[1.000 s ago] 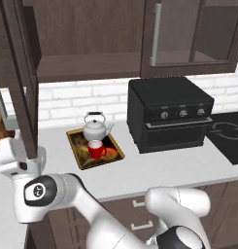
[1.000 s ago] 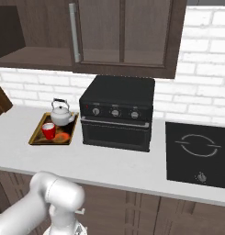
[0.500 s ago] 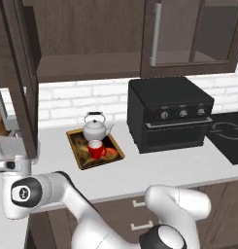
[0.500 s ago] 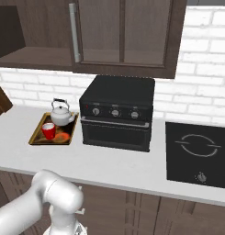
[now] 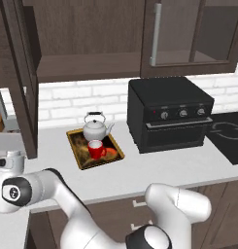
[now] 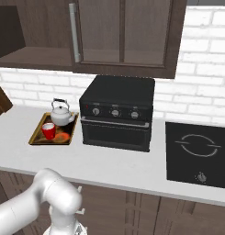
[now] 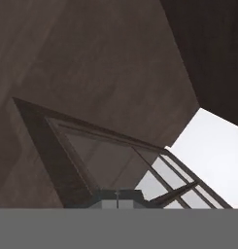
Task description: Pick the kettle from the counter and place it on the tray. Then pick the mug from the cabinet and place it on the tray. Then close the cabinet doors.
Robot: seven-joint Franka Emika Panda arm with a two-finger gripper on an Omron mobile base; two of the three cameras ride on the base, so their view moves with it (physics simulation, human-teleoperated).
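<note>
One door left to shut: left cabinet door swung open, pane just ahead of claw, claw's jaws together, empty. Door's long axis vertical. Right of claw: kettle and mug on tray; further right, right door looks closed. Next, likely, push door shut.

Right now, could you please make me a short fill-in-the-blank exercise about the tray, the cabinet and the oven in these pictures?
1. The kettle and the red mug both stand on the ____.
2. The tray lies on the counter, to the ____ of the black oven.
3. The left cabinet door is ____.
4. The right cabinet door is ____.

Missing words: tray; left; open; closed
</note>
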